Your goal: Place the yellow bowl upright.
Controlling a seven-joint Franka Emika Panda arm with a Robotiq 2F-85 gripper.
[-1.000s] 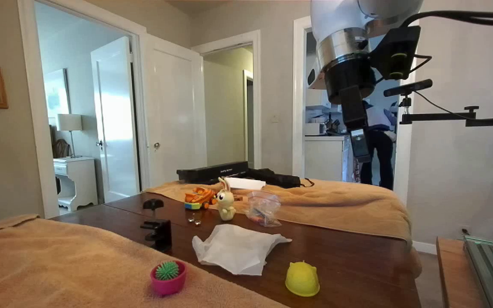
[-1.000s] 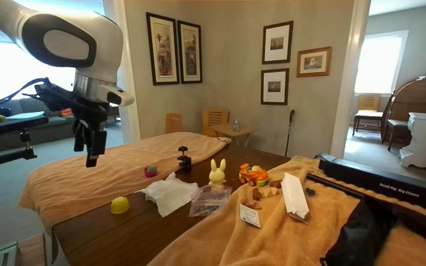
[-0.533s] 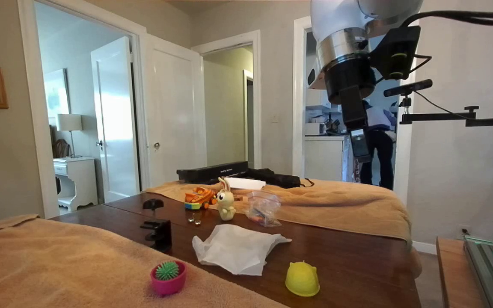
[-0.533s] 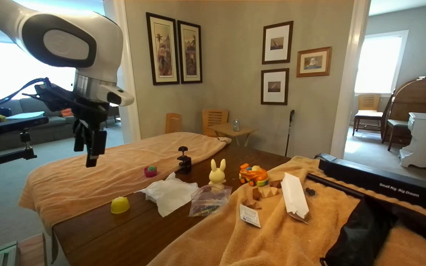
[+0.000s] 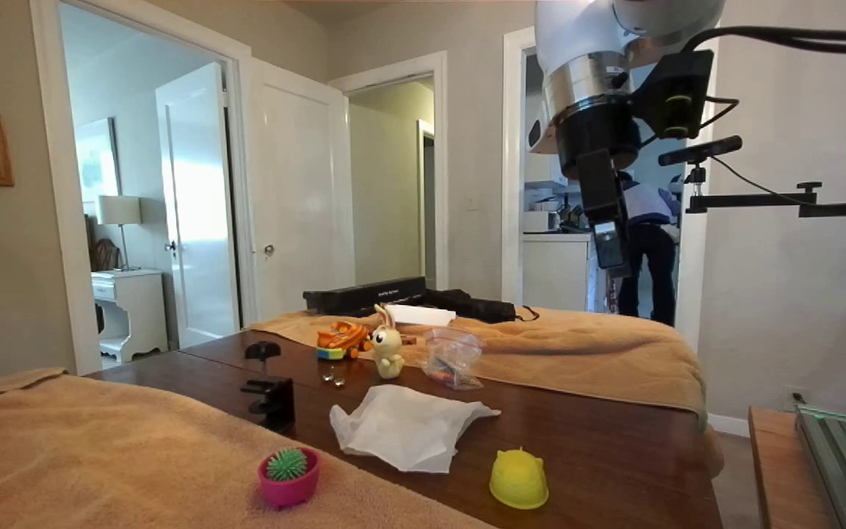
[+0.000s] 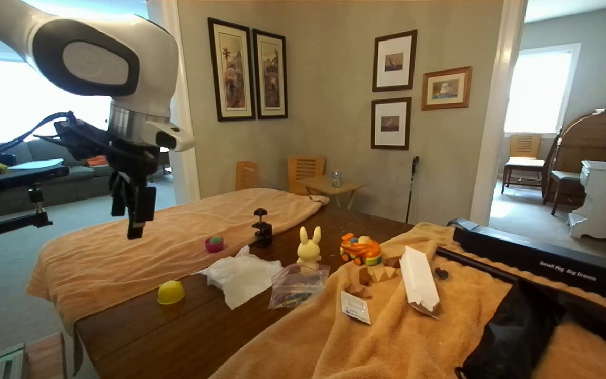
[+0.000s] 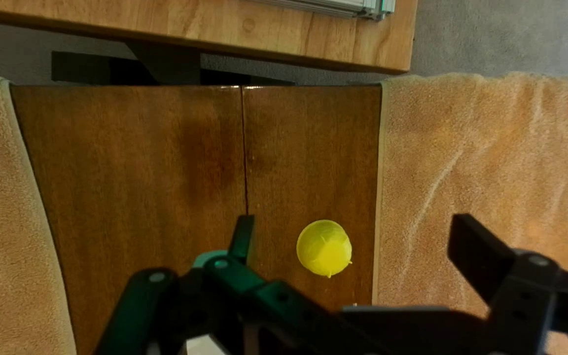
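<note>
The yellow bowl (image 5: 518, 481) sits upside down on the dark wooden table, rounded base and small ear-like points up, rim down. It also shows in an exterior view (image 6: 170, 292). In the wrist view the yellow bowl (image 7: 324, 248) lies between the lines of the fingers, closer to the left finger. My gripper (image 7: 354, 224) is open and empty, with its fingers spread wide. In both exterior views the gripper (image 5: 612, 268) (image 6: 127, 223) hangs high above the table, well apart from the bowl.
A pink bowl with a green spiky ball (image 5: 288, 481) stands on the orange towel (image 5: 136, 448). A white crumpled sheet (image 5: 408, 430), black clamp (image 5: 272, 400), bunny figure (image 5: 388, 353), orange toy car (image 5: 342, 340) and plastic bag (image 5: 454, 360) lie around.
The arm and open gripper have shifted slightly, a little left in an exterior view and a little right in an exterior view. The yellow bowl has not moved.
</note>
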